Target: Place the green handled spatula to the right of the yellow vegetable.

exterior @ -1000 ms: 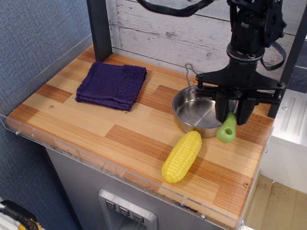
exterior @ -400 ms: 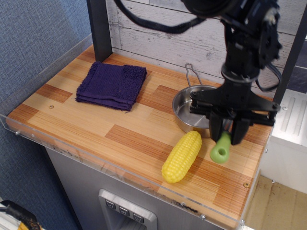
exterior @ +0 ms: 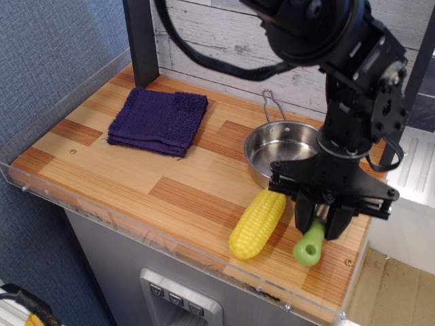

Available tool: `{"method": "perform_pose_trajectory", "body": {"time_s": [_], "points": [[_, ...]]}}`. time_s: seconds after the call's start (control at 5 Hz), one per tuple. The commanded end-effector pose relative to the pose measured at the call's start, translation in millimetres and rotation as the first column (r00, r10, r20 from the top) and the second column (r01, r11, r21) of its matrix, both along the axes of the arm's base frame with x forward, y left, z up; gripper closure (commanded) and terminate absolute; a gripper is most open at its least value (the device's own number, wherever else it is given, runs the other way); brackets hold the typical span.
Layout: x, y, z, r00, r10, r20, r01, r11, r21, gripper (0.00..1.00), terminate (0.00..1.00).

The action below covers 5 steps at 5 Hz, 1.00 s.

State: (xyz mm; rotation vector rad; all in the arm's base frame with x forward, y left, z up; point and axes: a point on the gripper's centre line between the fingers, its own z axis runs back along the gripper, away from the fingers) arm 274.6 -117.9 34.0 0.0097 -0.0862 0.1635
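Spatula [exterior: 310,246] hangs clamped in our claw [exterior: 323,227], green handle poking out low over the bench [exterior: 190,193], just right of the corn [exterior: 258,223]. We judge the carry done; next we should lower it, part the claw, and lift clear without nudging the corn.

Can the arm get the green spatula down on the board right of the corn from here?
Probably yes. The gripper holds the green handled spatula just right of the yellow vegetable, and bare board lies below it with nothing in the way.
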Motion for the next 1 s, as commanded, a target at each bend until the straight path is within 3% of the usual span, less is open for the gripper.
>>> {"method": "perform_pose_trajectory", "body": {"time_s": [0.0, 0.2, 0.4, 0.6, 0.8], "points": [[5, 3, 4, 1.000, 0.012, -0.013, -0.013, 0.999, -0.035, 0.00, 0.00], [6, 7, 5, 0.999, 0.019, -0.027, -0.021, 0.998, -0.055, 0.00, 0.00], [12, 17, 24, 1.000, 0.014, -0.004, -0.014, 0.999, -0.052, 0.00, 0.00], [22, 34, 69, 0.995, 0.009, 0.098, -0.010, 1.000, 0.007, 0.00, 0.00], [32, 52, 114, 0.984, 0.008, 0.175, -0.008, 1.000, -0.002, 0.00, 1.00]]}}
